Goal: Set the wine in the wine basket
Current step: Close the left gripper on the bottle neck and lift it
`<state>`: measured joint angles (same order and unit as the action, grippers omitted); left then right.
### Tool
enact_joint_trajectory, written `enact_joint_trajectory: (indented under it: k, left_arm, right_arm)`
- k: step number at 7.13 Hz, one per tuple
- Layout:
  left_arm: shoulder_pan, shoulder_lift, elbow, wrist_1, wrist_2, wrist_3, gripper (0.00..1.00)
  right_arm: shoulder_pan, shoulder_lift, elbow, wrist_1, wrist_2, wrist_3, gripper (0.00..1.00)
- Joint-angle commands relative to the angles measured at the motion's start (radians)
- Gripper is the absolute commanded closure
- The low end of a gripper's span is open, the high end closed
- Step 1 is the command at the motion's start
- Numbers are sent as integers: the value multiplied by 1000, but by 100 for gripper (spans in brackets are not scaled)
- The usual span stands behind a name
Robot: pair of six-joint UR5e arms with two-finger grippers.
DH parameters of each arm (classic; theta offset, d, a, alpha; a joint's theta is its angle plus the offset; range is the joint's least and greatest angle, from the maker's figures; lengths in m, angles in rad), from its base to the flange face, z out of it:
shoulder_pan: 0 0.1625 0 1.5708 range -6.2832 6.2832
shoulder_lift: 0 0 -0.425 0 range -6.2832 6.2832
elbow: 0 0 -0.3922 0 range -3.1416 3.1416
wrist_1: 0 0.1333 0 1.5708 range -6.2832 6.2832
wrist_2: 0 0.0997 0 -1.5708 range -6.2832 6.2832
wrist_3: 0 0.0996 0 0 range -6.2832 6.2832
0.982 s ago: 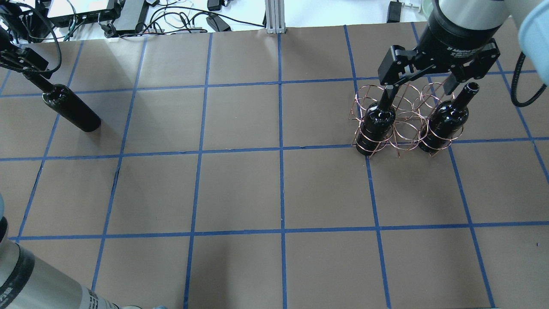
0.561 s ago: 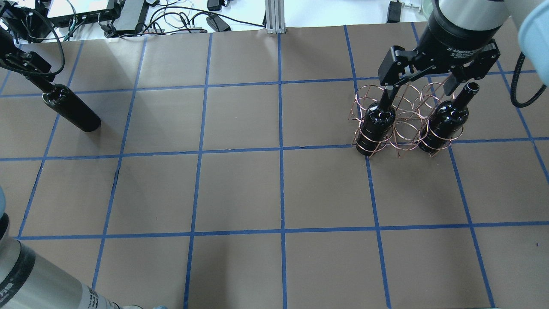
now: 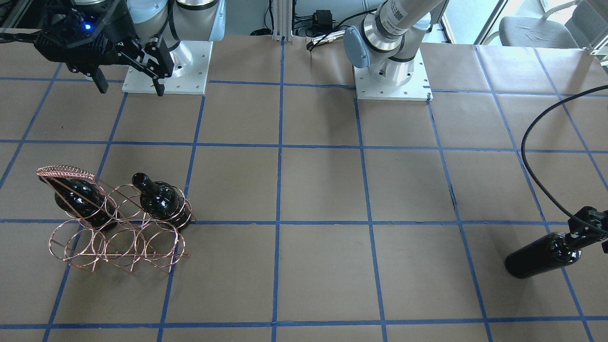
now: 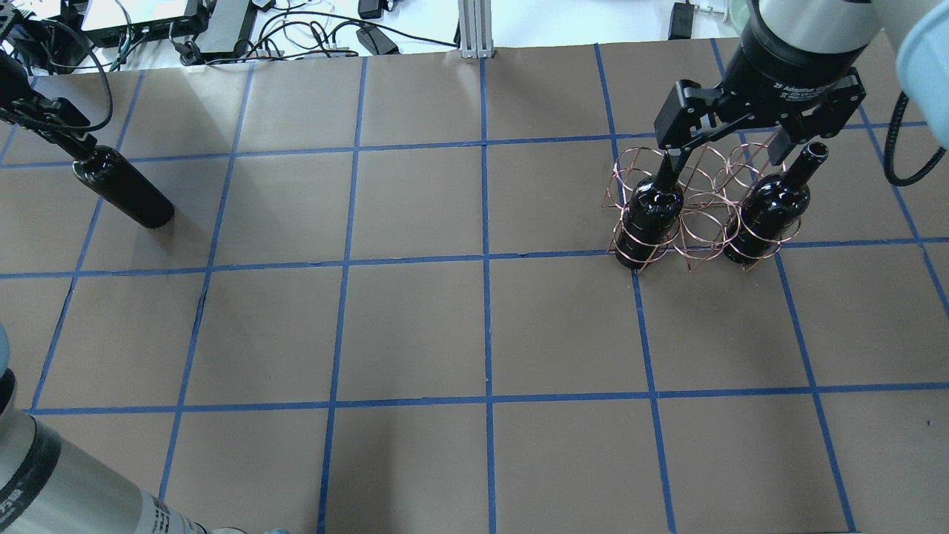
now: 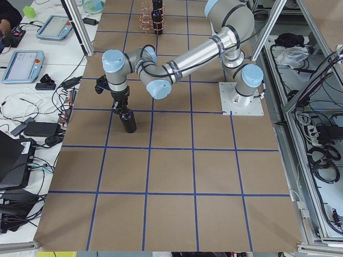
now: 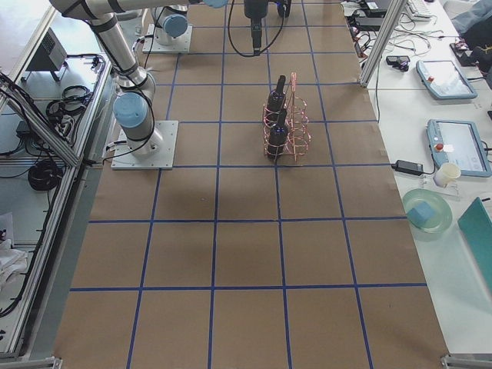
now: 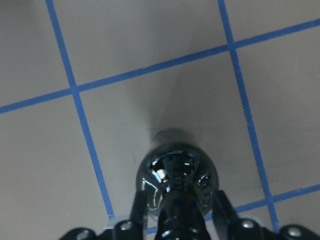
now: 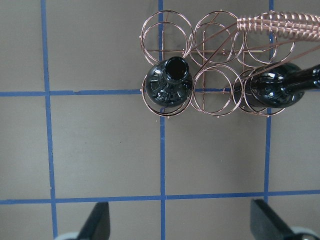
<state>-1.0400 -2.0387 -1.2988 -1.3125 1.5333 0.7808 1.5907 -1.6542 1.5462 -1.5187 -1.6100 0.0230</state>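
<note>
A dark wine bottle (image 4: 122,189) stands on the table at the far left, but at the far right in the front view (image 3: 541,254). My left gripper (image 4: 63,132) is closing around its neck. In the left wrist view the fingers (image 7: 139,210) stand on both sides of the neck (image 7: 179,215), with gaps. The copper wire basket (image 4: 698,222) stands at the right. It holds two alike bottles (image 4: 652,215) (image 4: 767,211) upright in the end rings of the row nearer the robot. My right gripper (image 4: 723,152) hangs open and empty above the basket. In the right wrist view both bottles (image 8: 167,87) (image 8: 275,90) show below it.
The ring between the two bottles (image 8: 216,90) and the far row of rings (image 8: 215,32) hold nothing. The basket's wrapped handle (image 3: 64,171) arches over one bottle. Cables and boxes (image 4: 222,30) lie beyond the table's far edge. A black cable (image 3: 532,156) loops to the left wrist.
My left gripper has shifted slightly and is closing around the bottle's neck. The bottle has not moved. My right gripper stays open over the basket.
</note>
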Motion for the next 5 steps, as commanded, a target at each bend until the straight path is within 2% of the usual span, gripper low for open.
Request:
enact_joint_trajectory:
  k: [1, 3, 5]
  left_arm:
    - [-2, 0, -1, -13, -4, -2, 100]
    - [-2, 23, -1, -27, -2, -9, 100]
    - [-62, 93, -17, -69, -5, -159, 100]
  right_arm:
    - [0, -1, 0, 0, -1, 0, 0]
    - [0, -1, 0, 0, -1, 0, 0]
    - [0, -1, 0, 0, -2, 0, 0]
